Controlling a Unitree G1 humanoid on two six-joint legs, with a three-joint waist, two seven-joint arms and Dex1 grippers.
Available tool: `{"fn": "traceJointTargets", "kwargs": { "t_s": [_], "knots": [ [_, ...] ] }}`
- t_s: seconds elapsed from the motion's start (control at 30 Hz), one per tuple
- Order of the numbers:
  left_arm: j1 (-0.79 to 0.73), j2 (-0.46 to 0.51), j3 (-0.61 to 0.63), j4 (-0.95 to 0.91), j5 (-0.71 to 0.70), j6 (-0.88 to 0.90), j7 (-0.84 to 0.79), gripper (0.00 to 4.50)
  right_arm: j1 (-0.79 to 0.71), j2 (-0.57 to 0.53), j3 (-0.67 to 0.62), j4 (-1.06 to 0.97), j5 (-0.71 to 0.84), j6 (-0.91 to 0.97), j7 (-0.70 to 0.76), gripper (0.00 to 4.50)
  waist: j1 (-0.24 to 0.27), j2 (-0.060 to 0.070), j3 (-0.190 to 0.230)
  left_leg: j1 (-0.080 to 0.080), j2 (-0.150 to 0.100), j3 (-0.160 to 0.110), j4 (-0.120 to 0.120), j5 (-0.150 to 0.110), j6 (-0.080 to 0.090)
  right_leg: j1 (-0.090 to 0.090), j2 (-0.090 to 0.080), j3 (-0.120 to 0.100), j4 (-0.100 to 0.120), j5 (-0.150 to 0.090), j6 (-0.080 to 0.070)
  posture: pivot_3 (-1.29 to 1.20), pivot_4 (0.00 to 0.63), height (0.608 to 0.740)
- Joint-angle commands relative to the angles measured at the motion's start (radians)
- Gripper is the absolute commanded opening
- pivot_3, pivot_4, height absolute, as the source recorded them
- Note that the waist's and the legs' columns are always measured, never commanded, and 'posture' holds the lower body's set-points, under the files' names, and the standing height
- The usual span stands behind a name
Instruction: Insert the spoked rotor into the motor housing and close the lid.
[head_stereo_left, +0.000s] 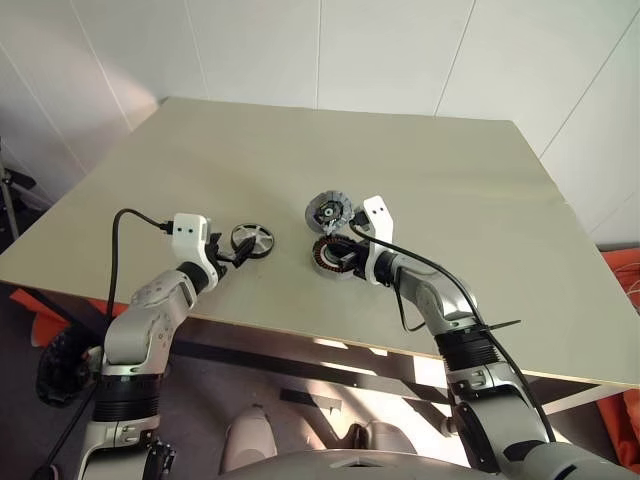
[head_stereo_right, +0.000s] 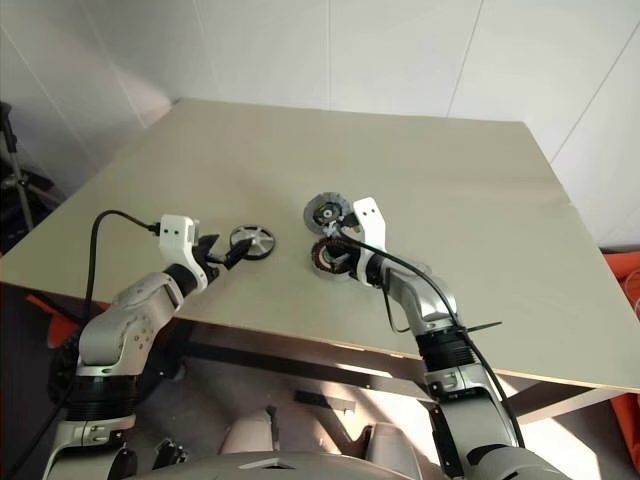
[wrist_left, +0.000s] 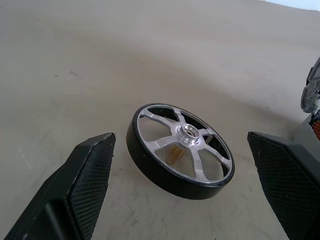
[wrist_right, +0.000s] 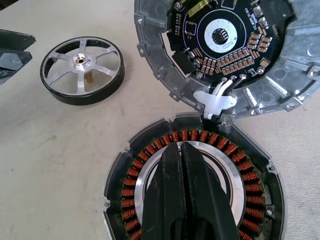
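From the head camera, the beige tabletop (head_stereo_left: 430, 190) carries three parts close together near its front middle. The spoked rotor (head_stereo_left: 252, 241), a small wheel with a dark rim and silvery spokes, lies flat just ahead of the left gripper (head_stereo_left: 232, 254), whose black fingers stand spread apart and empty. To its right sits the motor housing (head_stereo_left: 333, 258), a shallow dark cup ringed with reddish-brown copper windings, and touching its far edge is the lid (head_stereo_left: 328, 211), a grey round disc, tilted open. The right gripper (head_stereo_left: 345, 250) rests over the housing with its fingers clenched together, holding nothing.

In the left wrist view, the rotor (wrist_left: 181, 145) lies between the two textured fingertips (wrist_left: 87, 172), nearer the one at that side, with neither pad touching the rim. The step in hand looks like the grasp: the fingers should advance until they straddle the rim across its widest part, then close evenly so the wheel does not skid or tip on the smooth table.

In the right wrist view, the closed fingers (wrist_right: 185, 195) lie pressed over the silvery centre of the housing (wrist_right: 250, 195), probably steadying it. The lid (wrist_right: 295, 75) shows its inner face, a dark circuit board inside a grey metal ring, joined to the housing by short wires covered in white glue. The rotor (wrist_right: 82, 71) lies beside them, well clear of the housing.
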Motion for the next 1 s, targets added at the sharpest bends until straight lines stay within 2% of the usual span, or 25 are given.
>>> {"fn": "traceJointTargets", "kwargs": {
  "t_s": [0.03,0.37,0.7,1.0],
  "knots": [
    [-0.004,0.009,0.01,-0.044,-0.004,-0.007,-0.002,4.5,-0.024,-0.005,-0.019,-0.064,0.018,0.0,0.002,0.03,0.0,0.0,0.0,0.0,0.0,0.0,0.0,0.0,0.0,0.0,0.0,0.0,0.0,0.0,0.0,0.0,0.0,0.74],
    [-0.006,0.01,0.007,-0.042,-0.004,-0.006,-0.004,4.5,-0.012,-0.022,-0.03,-0.142,0.037,0.041,-0.002,0.03,0.0,0.0,0.0,-0.001,0.0,0.0,0.0,0.0,0.0,-0.001,0.0,0.0,0.0,0.0,0.0,0.0,0.0,0.74],
    [-0.008,0.013,0.007,-0.041,-0.003,-0.008,-0.005,4.5,0.053,-0.03,0.005,0.007,-0.02,-0.027,0.0,0.03,0.0,0.0,0.0,0.0,0.0,0.0,0.0,0.0,0.0,0.0,0.0,0.0,0.0,0.0,0.0,0.0,0.0,0.74],
    [-0.014,0.015,0.002,-0.031,0.0,-0.014,-0.009,4.5,-0.011,-0.045,-0.04,-0.119,0.034,0.013,0.006,0.03,0.001,0.0,0.0,0.0,0.0,0.0,0.0,0.0,0.0,0.0,0.0,0.0,0.0,0.0,0.0,0.0,0.0,0.74]
  ]
}}
